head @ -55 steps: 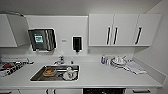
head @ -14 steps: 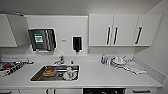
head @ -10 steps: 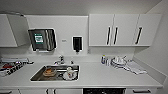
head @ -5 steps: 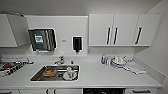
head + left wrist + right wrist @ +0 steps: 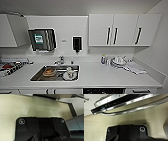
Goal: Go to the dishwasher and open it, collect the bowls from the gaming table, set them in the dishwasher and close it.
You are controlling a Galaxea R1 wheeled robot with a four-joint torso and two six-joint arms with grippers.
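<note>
- The head view looks down on a white kitchen worktop (image 5: 100, 75) with a sunken steel sink (image 5: 56, 73) holding dishes; a chrome tap (image 5: 60, 60) stands behind it.
- On the wall above hang a metal paper-towel dispenser (image 5: 42, 40), a small black soap dispenser (image 5: 77, 43) and white wall cabinets with black handles (image 5: 113, 30).
- Stacked crockery (image 5: 117, 61) sits on the worktop's right part, with a folded cloth (image 5: 136, 68) just beside it.
- At the head view's lower edge, under the worktop, a dark strip (image 5: 103, 90) marks the top of the dishwasher.
- The right wrist view alone gives the silver-grey dishwasher front (image 5: 125, 117) close up: a dark control strip (image 5: 115, 103) with small lights and a long metal bar handle (image 5: 134, 109) lie just ahead of the right gripper's dark mounting plate.
- The left wrist view shows pale floor (image 5: 18, 107) and grey cabinet edges (image 5: 77, 105) beyond its plate.
- Neither wrist view lets one tell whether the grippers' fingers are open or closed, or whether they hold anything.
</note>
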